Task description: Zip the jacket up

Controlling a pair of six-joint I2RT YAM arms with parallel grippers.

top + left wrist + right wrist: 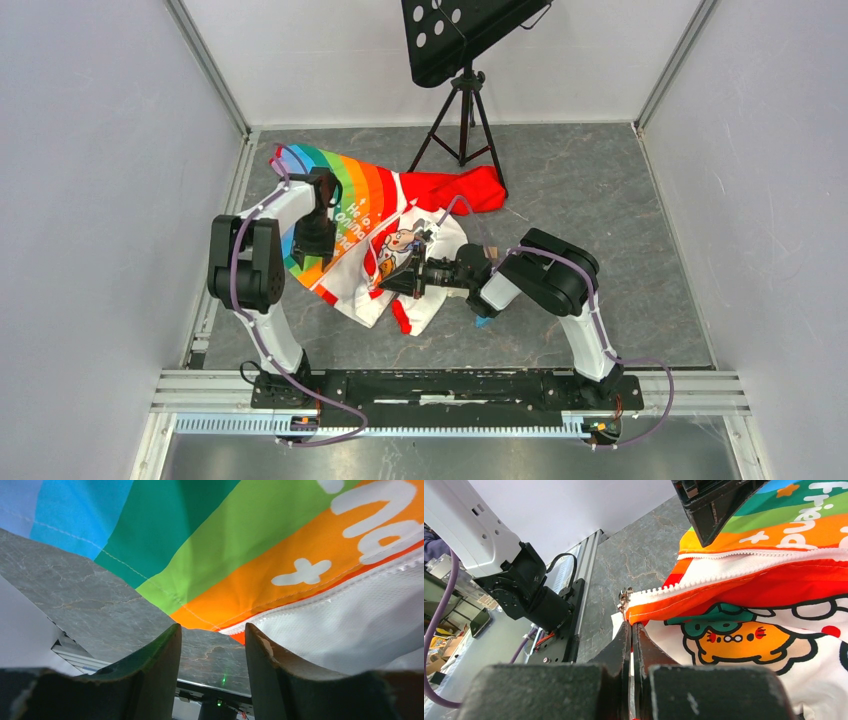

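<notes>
**Top external view.** The jacket (397, 238) lies crumpled on the grey tabletop (600, 200), spread between the two grippers. The left gripper (313, 250) stands over its rainbow panel (350, 185). The right gripper (385, 283) meets the white printed front at its near hem. Open tabletop extends to the right of the right gripper and beyond it; white walls (100, 200) close both sides. A red sleeve (460, 188) reaches away from the right gripper toward the feet of a music stand (462, 100) — the nearest obstacle. A metal rail (700, 385) borders the near edge.

**Left wrist view.** The left gripper's fingers (155, 670) are spread, with bare tabletop showing between them. The panel's hem — green and orange stripes, white lettering — lies just beyond the fingertips; contact cannot be determined. White zipper teeth (350, 582) run off to the right.

**Right wrist view.** The right gripper's fingers are pressed together, pinching the jacket's lower edge. A metal zipper pull (625, 598) sits just above the fingertips, at the end of the unjoined teeth. Cartoon print lies to the right. The left gripper hangs over the panel, up and to the right.
</notes>
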